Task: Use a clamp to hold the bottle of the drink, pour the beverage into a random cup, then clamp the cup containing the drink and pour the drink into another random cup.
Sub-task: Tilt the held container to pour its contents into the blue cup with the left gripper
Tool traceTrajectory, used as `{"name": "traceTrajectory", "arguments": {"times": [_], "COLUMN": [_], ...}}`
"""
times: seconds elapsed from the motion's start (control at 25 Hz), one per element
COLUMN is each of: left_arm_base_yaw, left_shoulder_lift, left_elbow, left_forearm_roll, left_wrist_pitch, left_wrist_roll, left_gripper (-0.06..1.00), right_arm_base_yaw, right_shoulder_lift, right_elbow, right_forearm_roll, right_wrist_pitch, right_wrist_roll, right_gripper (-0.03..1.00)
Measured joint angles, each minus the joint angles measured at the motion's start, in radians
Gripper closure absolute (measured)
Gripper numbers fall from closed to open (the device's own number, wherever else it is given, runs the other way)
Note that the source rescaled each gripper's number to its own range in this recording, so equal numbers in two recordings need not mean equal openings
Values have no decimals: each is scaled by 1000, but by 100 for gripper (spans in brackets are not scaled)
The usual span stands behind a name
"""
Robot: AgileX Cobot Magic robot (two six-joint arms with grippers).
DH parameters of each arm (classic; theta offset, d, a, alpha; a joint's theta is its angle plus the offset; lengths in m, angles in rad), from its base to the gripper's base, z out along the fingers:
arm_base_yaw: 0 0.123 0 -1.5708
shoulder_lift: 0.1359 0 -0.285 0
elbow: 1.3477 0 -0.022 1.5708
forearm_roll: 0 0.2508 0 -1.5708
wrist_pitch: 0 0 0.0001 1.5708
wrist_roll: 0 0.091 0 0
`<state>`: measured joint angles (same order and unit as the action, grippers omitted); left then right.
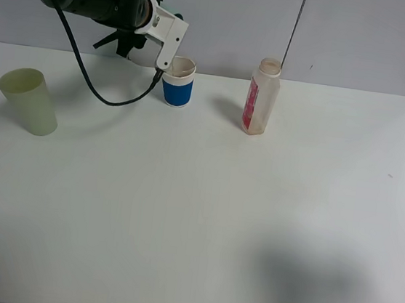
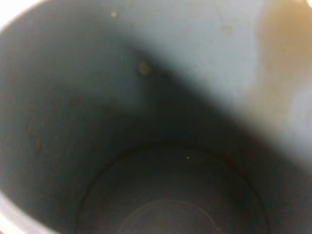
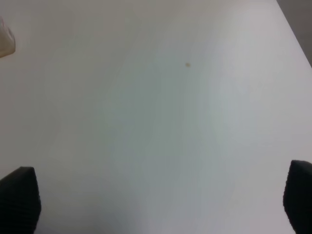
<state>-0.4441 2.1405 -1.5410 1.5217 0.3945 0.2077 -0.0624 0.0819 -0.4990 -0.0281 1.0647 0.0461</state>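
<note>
Layout, left to right: pale yellow-green cup (image 1: 29,101) stands apart on the table (image 1: 195,216). Left gripper (image 1: 161,52) hangs just over the white cup with blue band (image 1: 178,81). Its jaws are closed; the left wrist view is filled by the cup (image 2: 97,97) interior, so a pinch on that cup's wall is inferred. Thin plastic: light, flexible, likely slippery when wet; grip near the rim, moderate force. No liquid is discernible inside. Bottle (image 1: 261,97) stands upright further right. Right gripper (image 3: 156,204) has jaws spread wide over bare table, holding nothing.
</note>
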Motion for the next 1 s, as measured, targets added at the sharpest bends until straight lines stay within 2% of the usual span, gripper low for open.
{"name": "traceTrajectory", "arguments": {"times": [0.44,0.84,1.0], "left_arm_base_yaw": [-12,-12,-12], "left_shoulder_lift": [0,0,0], "left_elbow": [0,0,0], "left_forearm_roll": [46,50,25], "left_wrist_pitch": [-1,-1,1], "left_wrist_roll": [0,0,0], "left_gripper": [94,94,94], "right_arm_base_yaw": [0,0,0], "right_shoulder_lift": [0,0,0], "right_elbow": [0,0,0], "right_forearm_roll": [0,0,0], "right_wrist_pitch": [0,0,0], "right_wrist_roll": [0,0,0], "right_gripper": [-3,-3,-3]}}
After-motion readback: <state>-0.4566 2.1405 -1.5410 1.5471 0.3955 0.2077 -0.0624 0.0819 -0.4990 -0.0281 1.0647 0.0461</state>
